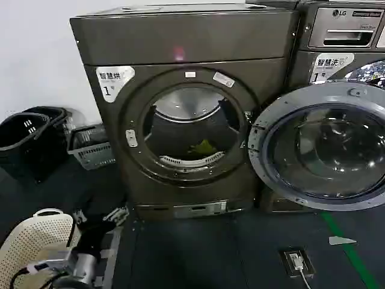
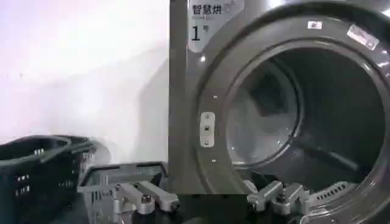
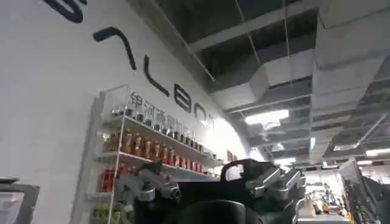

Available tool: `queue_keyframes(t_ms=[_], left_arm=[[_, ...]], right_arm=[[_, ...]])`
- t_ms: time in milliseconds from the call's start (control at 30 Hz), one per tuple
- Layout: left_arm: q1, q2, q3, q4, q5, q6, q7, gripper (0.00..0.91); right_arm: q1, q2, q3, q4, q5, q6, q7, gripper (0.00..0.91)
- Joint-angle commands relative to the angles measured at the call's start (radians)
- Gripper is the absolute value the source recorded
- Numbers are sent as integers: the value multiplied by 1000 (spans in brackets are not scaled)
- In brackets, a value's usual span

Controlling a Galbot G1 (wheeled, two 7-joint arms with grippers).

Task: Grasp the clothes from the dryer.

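Dryer point(image 1: 180, 114): dark bronze-grey front-loader, white "1" sticker point(image 1: 113, 80) upper left, small pink light point(image 1: 179, 54) on top panel; porthole door point(image 1: 322, 147) swung fully open to the right.
Clothes point(image 1: 203, 147): small yellow-green cloth, lying low in the drum, untouched.
Left hand point(image 2: 210, 201): fingers spread wide, empty, low before the dryer's front, left of the opening.
Right hand point(image 3: 210, 185): fingers apart, empty, pointed up toward a ceiling and a shelf of bottles point(image 3: 152, 152).
Baskets: black point(image 1: 24, 141), grey point(image 1: 90, 146), white point(image 1: 33, 247), on the floor at left.

Dryer point(image 1: 180, 120) – white sticker point(image 1: 113, 79), "1". Neighbouring machine point(image 1: 343, 36) – "LG" badge point(image 1: 340, 13); sticker point(image 1: 332, 65), "1".
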Motion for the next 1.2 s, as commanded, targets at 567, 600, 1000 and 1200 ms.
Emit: queue_keyframes(t_ms=[567, 600, 1000, 1200], left_arm=[[4, 0, 4, -12, 13, -15, 22, 907], [5, -1, 6, -12, 13, -15, 23, 907], [2, 3, 8, -13, 9, -10, 24, 907], [3, 3, 10, -14, 10, -10, 27, 907]], right_arm=[[5, -5, 0, -12, 11, 35, 0, 907], [5, -6, 1, -12, 12, 36, 1, 907], [1, -9, 5, -12, 15, 39, 0, 907], [3, -9, 4, -11, 15, 39, -4, 907]])
